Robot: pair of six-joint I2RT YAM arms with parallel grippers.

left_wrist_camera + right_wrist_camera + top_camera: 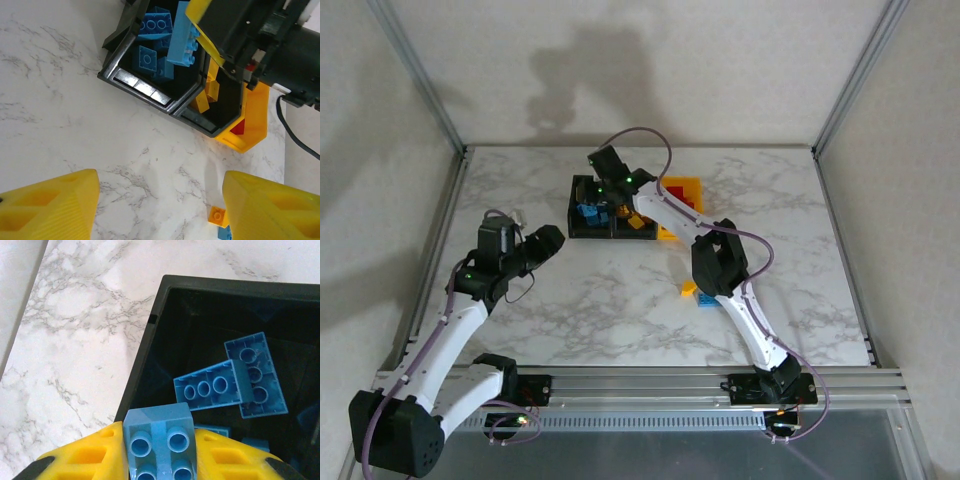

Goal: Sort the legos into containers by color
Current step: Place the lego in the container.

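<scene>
My right gripper [160,452] is shut on a blue brick [159,440], studs toward the camera, just above the left black bin [145,355]. Several blue bricks [212,385] lie inside that bin. In the left wrist view the held blue brick [181,37] hangs over the same bin [135,85]; the middle black bin [200,120] holds yellow bricks [202,102], and the yellow-orange bin [255,125] holds a red brick [238,128]. My left gripper [160,200] is open over bare table, left of the bins. From above, the right gripper [607,178] sits over the bin row [572,212].
A loose yellow brick [689,289] and a blue brick [706,299] lie on the marble table beside the right arm's forearm [720,262]; they also appear as the yellow brick [217,215] and blue brick [226,233] by my left gripper's right finger. Metal frame posts line the table's sides.
</scene>
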